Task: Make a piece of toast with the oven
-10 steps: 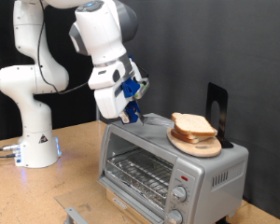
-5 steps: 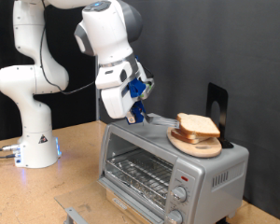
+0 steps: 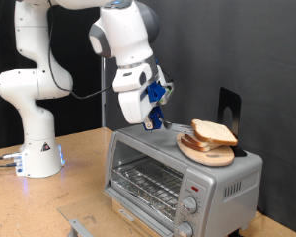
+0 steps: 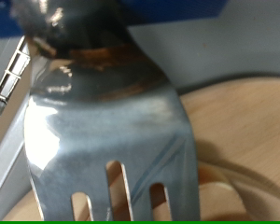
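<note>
The silver toaster oven (image 3: 212,186) stands at the exterior view's lower right, its wire rack (image 3: 146,182) showing in the front opening. On its top is a round wooden plate (image 3: 201,153) with a stack of pale bread slices (image 3: 213,132). My gripper (image 3: 153,107) hangs just to the exterior view's left of the plate, above the oven's top. It is shut on a metal fork (image 4: 112,103) whose tines fill the wrist view, pointing at the wooden plate (image 4: 247,112). The fork tip (image 3: 151,126) is near the oven top.
The robot's white base (image 3: 35,148) stands at the exterior view's left on the wooden table (image 3: 79,163). A black upright object (image 3: 228,114) stands behind the plate. A grey flat part (image 3: 81,225), perhaps the lowered oven door, lies at the bottom edge.
My gripper with the fork has moved to the exterior view's right, along the oven top toward the plate of bread. The top bread slice has moved to the exterior view's right; the plate has not moved.
</note>
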